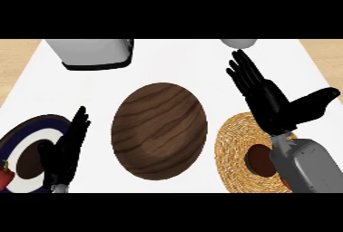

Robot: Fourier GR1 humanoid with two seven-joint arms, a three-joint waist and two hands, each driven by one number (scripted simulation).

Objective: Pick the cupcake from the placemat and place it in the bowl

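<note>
The cupcake (261, 161) was seen on the woven placemat (234, 149) at the right, partly hidden by the right forearm. The right hand (271, 102) was held open above the mat, fingers straight and thumb spread. The wooden bowl (159, 130) lay in the middle, just beside the mat. The left hand (67, 147) was held open over a dark plate (26, 136).

One wooden bowl (159, 130), counter centre. One woven placemat (236, 149), right edge, one brown cupcake (260, 159) on it. One dark plate (26, 149), left edge. One grey appliance (94, 52), far edge. Two black hands: left (66, 152), right (271, 97).
</note>
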